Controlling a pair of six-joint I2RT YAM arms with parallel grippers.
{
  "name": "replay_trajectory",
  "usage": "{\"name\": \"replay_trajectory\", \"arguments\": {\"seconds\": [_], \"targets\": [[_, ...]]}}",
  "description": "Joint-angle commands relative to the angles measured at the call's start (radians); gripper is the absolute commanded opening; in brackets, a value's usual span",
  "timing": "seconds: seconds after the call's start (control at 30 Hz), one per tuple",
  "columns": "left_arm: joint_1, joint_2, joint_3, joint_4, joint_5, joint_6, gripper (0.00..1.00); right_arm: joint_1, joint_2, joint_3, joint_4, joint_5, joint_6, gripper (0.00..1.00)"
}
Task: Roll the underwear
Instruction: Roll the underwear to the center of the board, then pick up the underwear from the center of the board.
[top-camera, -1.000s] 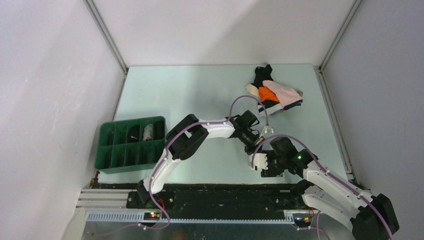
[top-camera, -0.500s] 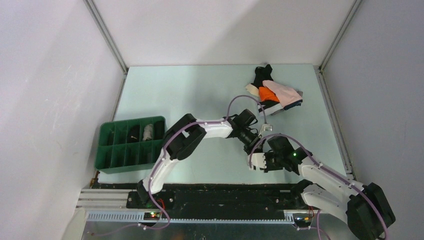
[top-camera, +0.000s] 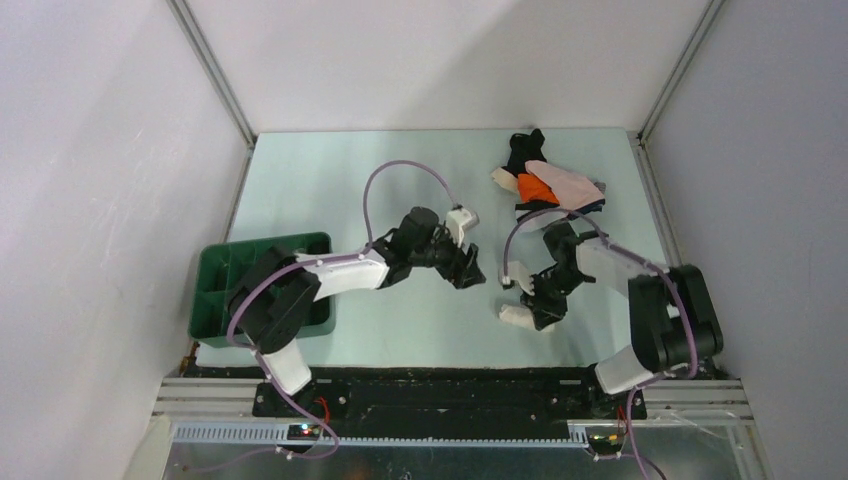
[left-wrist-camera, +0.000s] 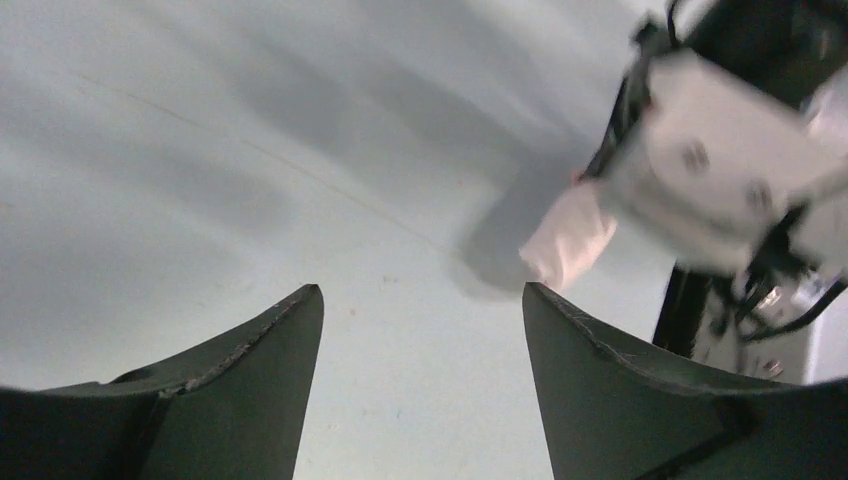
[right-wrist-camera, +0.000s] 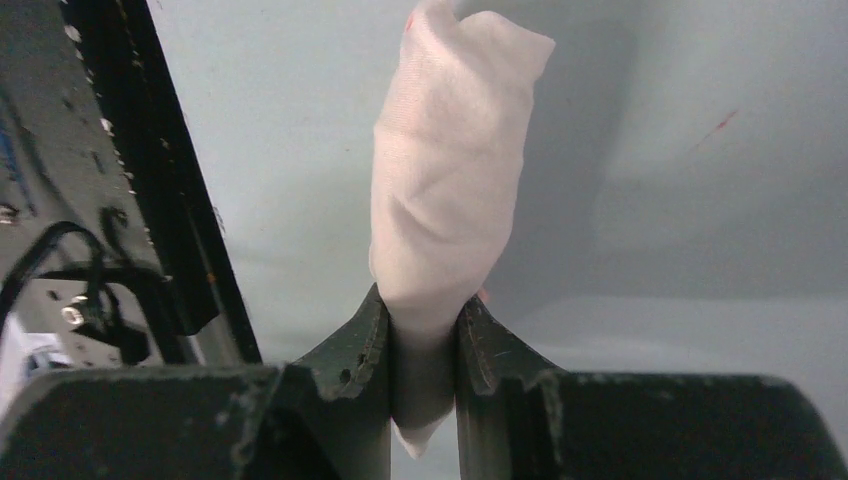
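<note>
Table (top-camera: 350, 180): pale green, white walls around.
Right hand (right-wrist-camera: 423, 310): clamped on pale pink rolled underwear (right-wrist-camera: 450, 170), frame centre.
Left hand (left-wrist-camera: 420, 290): fingers spread wide, holding nothing.

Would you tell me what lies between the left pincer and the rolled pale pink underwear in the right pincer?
Nothing: only bare pale green table separates the left pincer from the pale pink cloth roll, as the left wrist view shows.

Rolled underwear (right-wrist-camera: 450, 200) shown plain pale pink, underwear heap (top-camera: 548, 186) far from the green tray (top-camera: 212, 290) — black, orange, pink, navy-banded.
</note>
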Motion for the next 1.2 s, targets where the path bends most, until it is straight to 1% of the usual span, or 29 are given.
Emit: {"name": "replay_trajectory", "arguments": {"seconds": [0.0,0.03,0.07,0.1,0.13,0.2,0.37,0.43,0.5,0.7,0.9,1.07,1.13,1.17], "targets": [[-0.104,-0.098,-0.07,-0.041,-0.063,0.388,0.77,-0.054,0.138,0.083,-0.128,-0.075,0.037,0.0],[-0.148,-0.131,-0.082,-0.04,-0.068,0.45,0.77,-0.073,0.172,0.12,-0.143,-0.087,0.048,0.0],[-0.172,-0.149,-0.117,-0.027,-0.089,0.549,0.77,-0.081,0.187,0.136,-0.15,-0.092,0.067,0.0],[-0.214,-0.175,-0.132,0.003,-0.104,0.595,0.77,-0.092,0.21,0.16,-0.161,-0.098,0.073,0.0],[-0.233,-0.185,-0.154,0.018,-0.109,0.669,0.77,-0.097,0.218,0.169,-0.165,-0.098,0.086,0.0],[-0.276,-0.172,-0.162,0.06,-0.124,0.739,0.77,-0.105,0.237,0.189,-0.174,-0.096,0.096,0.0],[-0.334,-0.079,-0.105,0.16,-0.114,0.806,0.74,-0.12,0.292,0.201,-0.199,-0.066,0.105,0.0],[-0.347,-0.043,-0.079,0.17,-0.084,0.841,0.73,-0.124,0.314,0.192,-0.195,-0.054,0.11,0.0],[-0.355,-0.001,-0.05,0.146,-0.052,0.879,0.71,-0.129,0.318,0.175,-0.176,-0.047,0.111,0.0],[-0.365,0.126,0.048,0.1,-0.079,0.914,0.69,-0.136,0.317,0.157,-0.15,-0.046,0.116,0.0],[-0.377,0.211,0.09,0.088,-0.074,0.917,0.69,-0.139,0.321,0.157,-0.145,-0.044,0.116,0.0],[-0.393,0.282,0.132,0.115,-0.104,0.878,0.69,-0.139,0.322,0.157,-0.145,-0.043,0.114,0.0],[-0.395,0.303,0.151,0.119,-0.103,0.859,0.67,-0.139,0.322,0.157,-0.145,-0.042,0.112,0.0],[-0.397,0.31,0.157,0.116,-0.092,0.844,0.65,-0.138,0.322,0.157,-0.144,-0.042,0.112,0.0]]}}
